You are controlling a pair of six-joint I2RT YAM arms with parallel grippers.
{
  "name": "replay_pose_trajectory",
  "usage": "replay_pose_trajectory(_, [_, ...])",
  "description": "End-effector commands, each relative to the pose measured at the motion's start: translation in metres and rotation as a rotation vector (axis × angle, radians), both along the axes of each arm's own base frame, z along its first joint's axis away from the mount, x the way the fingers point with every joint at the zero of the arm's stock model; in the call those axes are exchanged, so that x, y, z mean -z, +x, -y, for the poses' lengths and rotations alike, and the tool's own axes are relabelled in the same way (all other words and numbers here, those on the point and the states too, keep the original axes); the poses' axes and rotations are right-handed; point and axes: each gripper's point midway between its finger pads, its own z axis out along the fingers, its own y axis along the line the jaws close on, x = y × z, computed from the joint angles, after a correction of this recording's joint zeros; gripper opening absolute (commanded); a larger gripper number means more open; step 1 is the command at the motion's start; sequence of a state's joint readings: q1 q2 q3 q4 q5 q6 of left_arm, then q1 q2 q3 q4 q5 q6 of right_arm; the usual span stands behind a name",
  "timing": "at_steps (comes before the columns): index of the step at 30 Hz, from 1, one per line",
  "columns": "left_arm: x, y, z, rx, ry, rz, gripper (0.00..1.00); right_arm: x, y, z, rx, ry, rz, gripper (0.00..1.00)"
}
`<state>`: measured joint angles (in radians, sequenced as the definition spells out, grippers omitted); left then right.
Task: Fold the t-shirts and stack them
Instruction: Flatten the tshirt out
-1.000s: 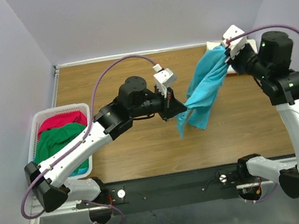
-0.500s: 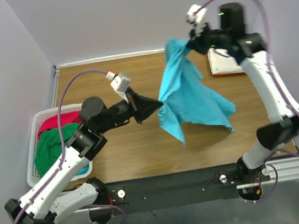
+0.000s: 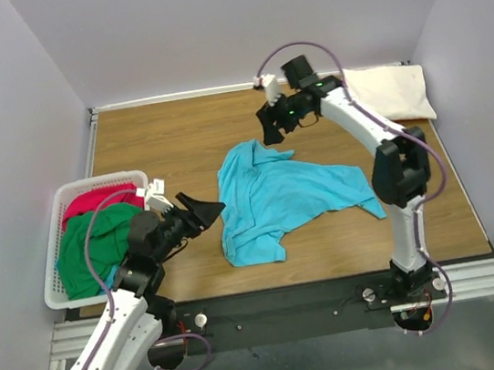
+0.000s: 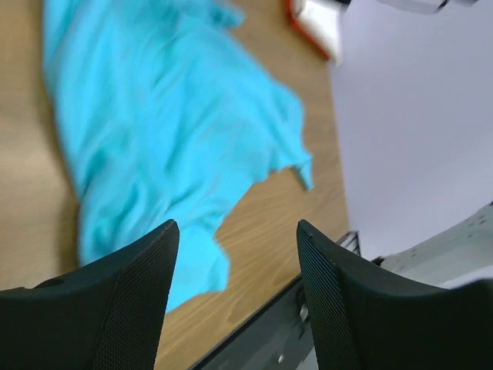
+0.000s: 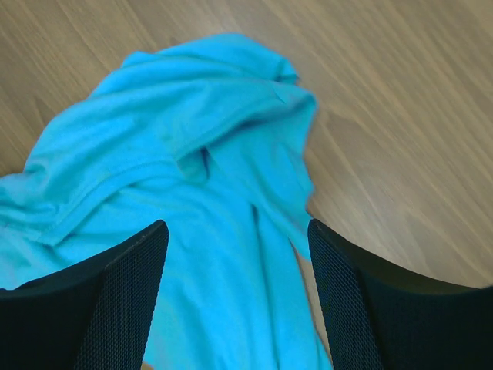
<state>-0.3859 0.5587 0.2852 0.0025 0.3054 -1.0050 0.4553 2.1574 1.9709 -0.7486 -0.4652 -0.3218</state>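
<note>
A turquoise t-shirt (image 3: 276, 195) lies loosely spread and wrinkled on the middle of the wooden table (image 3: 167, 141). My left gripper (image 3: 206, 211) hovers open just left of the shirt's near-left part, with nothing between its fingers. My right gripper (image 3: 270, 136) stands open over the shirt's far edge, also empty. The left wrist view shows the turquoise shirt (image 4: 154, 139) beyond the open left gripper (image 4: 235, 227). In the right wrist view the shirt (image 5: 192, 154) lies right under the open right gripper (image 5: 235, 223). A folded cream-white t-shirt (image 3: 388, 92) rests at the back right. Red (image 3: 93, 204) and green (image 3: 90, 248) t-shirts fill the basket.
The white lattice basket (image 3: 99, 181) stands at the table's left edge, beside my left arm. A black rail (image 3: 291, 303) runs along the near edge. Purple-grey walls close in the back and both sides.
Both grippers have opened and let go of the turquoise shirt, which dropped from the air onto the table. The left arm drew back toward the basket; the right arm swung left and down.
</note>
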Motion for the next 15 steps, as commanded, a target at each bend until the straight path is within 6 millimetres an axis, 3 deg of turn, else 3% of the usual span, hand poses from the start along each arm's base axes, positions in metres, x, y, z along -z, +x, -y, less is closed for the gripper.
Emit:
replay_pose_trajectory(1, [-0.031,0.02,-0.01,-0.043,0.114,0.104,0.7,-0.042,-0.011,0.056,0.043,0.068,0.038,0.8])
replay_pose_trajectory(2, [-0.025,0.025,-0.008,-0.027,0.151,0.089,0.7,-0.033,-0.019,0.066,0.04,0.069,0.009,0.8])
replay_pose_trajectory(3, [-0.026,0.027,-0.005,0.013,0.191,0.12,0.7,-0.04,-0.024,0.079,0.053,0.077,0.019,0.8])
replay_pose_trajectory(4, [-0.029,0.036,0.001,0.047,0.213,0.145,0.7,-0.021,-0.04,0.086,0.037,0.066,-0.028,0.8])
replay_pose_trajectory(7, [-0.022,0.045,0.017,0.2,0.305,0.189,0.7,-0.02,-0.054,0.111,0.065,0.063,-0.034,0.8])
replay_pose_trajectory(11, [-0.012,0.097,0.043,0.302,0.442,0.155,0.67,-0.002,-0.073,0.148,0.139,0.073,-0.099,0.79])
replay_pose_trajectory(12, [-0.029,0.117,0.051,0.284,0.482,0.204,0.66,0.0,-0.072,0.162,0.175,0.076,-0.103,0.77])
replay_pose_trajectory(13, [-0.02,0.123,0.054,0.293,0.517,0.165,0.65,0.002,-0.074,0.169,0.194,0.074,-0.108,0.77])
replay_pose_trajectory(14, [0.003,0.134,0.059,0.306,0.563,0.107,0.65,0.015,-0.081,0.184,0.231,0.069,-0.143,0.76])
replay_pose_trajectory(15, [0.009,0.142,0.062,0.308,0.595,0.091,0.64,0.018,-0.085,0.188,0.245,0.067,-0.155,0.74])
